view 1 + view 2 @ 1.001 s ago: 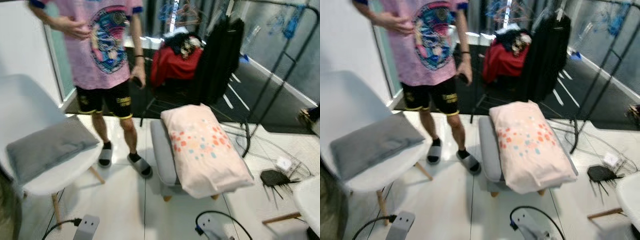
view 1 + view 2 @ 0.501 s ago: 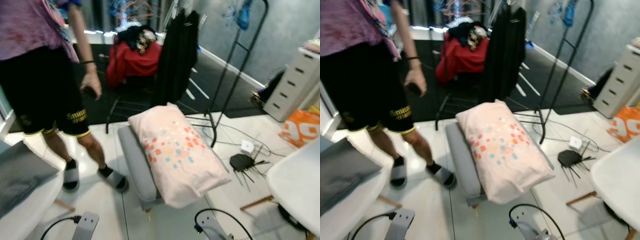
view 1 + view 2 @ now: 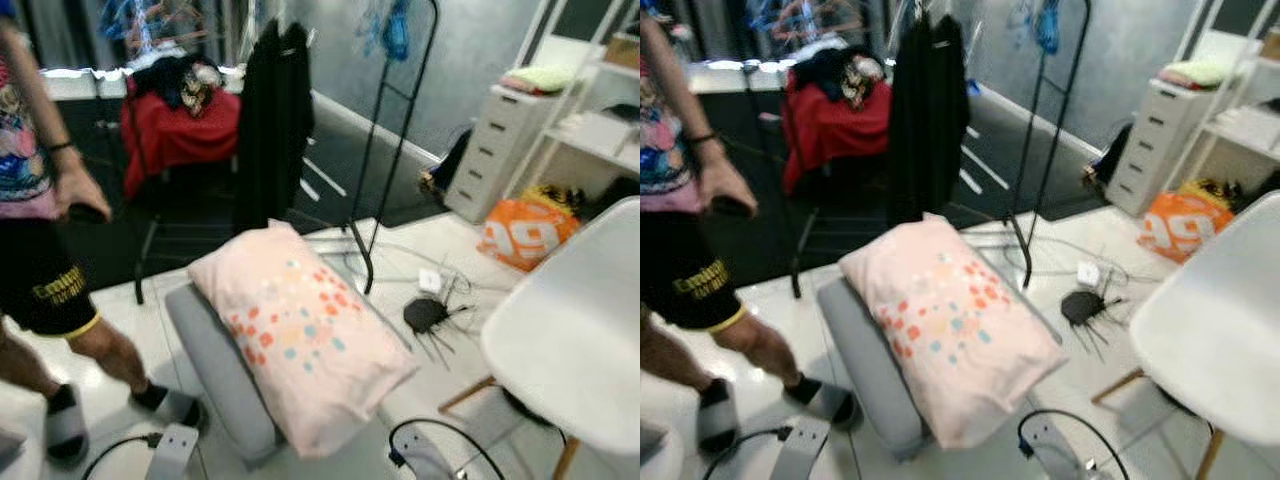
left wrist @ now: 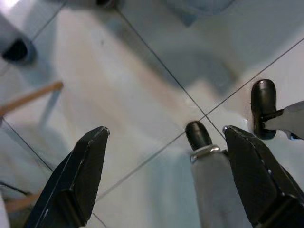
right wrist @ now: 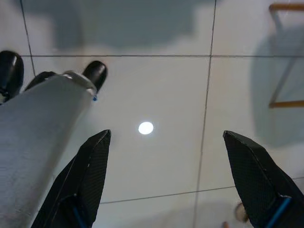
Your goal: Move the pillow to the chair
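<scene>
Head views: pink dotted pillow (image 3: 300,345) on grey stool (image 3: 215,375); both end effectors spread wide.

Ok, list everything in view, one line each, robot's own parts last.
pillow: one, pale pink with coloured dots, lying on the footstool.
footstool: one, grey, on the white tile floor.
chair: one, white, at the right.
clothes rack: one, black, behind the pillow, with a dark garment.
red cloth: one, at the back.
drawer unit: one, white, far right.
orange bag: one, beside the drawers.
person: one, black shorts, at the left.
left gripper: open, over floor.
right gripper: open, over floor.
</scene>
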Robot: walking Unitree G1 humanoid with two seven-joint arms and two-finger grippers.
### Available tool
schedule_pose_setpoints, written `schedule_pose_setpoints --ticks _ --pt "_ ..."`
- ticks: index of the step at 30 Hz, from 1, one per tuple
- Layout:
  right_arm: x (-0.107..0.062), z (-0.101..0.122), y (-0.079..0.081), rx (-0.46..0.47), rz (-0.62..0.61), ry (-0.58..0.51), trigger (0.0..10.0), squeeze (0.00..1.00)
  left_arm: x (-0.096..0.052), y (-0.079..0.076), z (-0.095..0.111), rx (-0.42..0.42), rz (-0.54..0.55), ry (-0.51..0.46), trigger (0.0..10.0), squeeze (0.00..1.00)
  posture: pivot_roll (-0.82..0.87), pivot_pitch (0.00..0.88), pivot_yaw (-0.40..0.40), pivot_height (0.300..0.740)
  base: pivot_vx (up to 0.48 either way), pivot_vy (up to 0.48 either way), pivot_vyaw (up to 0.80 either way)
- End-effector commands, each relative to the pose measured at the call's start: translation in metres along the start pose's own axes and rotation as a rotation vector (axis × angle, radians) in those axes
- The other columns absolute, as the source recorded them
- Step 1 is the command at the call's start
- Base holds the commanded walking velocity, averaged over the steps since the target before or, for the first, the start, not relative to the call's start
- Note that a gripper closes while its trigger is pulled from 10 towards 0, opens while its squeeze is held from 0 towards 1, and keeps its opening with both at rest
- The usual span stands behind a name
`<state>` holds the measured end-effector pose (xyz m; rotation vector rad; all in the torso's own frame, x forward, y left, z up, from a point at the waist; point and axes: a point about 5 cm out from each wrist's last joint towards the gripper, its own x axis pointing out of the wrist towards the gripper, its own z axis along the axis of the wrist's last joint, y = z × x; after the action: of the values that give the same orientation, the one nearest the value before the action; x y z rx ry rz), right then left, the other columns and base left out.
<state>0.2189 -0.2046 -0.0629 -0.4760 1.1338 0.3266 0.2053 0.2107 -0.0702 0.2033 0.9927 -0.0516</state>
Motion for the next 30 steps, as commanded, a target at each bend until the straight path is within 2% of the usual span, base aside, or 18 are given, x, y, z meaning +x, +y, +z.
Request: schedule_pose_setpoints --ticks 1,9,16,19,28,30 --pt "-0.001 -0.005 -0.005 0.023 -0.018 0.008 10.0 0.0 0.0 -0.003 0.0 0.001 -0.008 0.0 10.0 0.0 -0.11 0.014 -0.064 0.74 0.285 0.0 -0.66" --pt "-0.001 -0.001 0.0 0.075 0.044 -0.061 10.0 0.0 0.001 -0.004 0.005 0.0 -0.007 -0.006 10.0 0.0 -0.11 0.014 -0.064 0.74 0.285 0.0 -0.08" --pt "0.0 -0.002 0.001 0.086 0.06 -0.061 10.0 0.0 0.002 -0.005 0.011 -0.005 0.005 -0.012 10.0 0.0 -0.11 0.008 -0.064 0.74 0.23 0.0 0.68" --pt "0.0 -0.002 0.001 0.091 0.052 -0.06 10.0 0.0 0.002 -0.005 0.012 -0.008 0.013 -0.011 10.0 0.0 -0.11 0.007 -0.064 0.74 0.0 0.0 0.0" --pt "0.0 -0.003 0.002 0.098 0.06 -0.067 10.0 0.0 0.0 -0.002 -0.004 -0.009 0.001 0.002 10.0 0.0 -0.11 0.0 -0.061 0.74 0.0 -0.027 0.0" --pt "0.0 -0.003 0.002 0.086 0.067 -0.072 10.0 0.0 -0.001 -0.001 -0.007 -0.008 -0.001 0.005 10.0 0.0 -0.11 0.0 -0.061 0.74 0.0 -0.33 0.8"
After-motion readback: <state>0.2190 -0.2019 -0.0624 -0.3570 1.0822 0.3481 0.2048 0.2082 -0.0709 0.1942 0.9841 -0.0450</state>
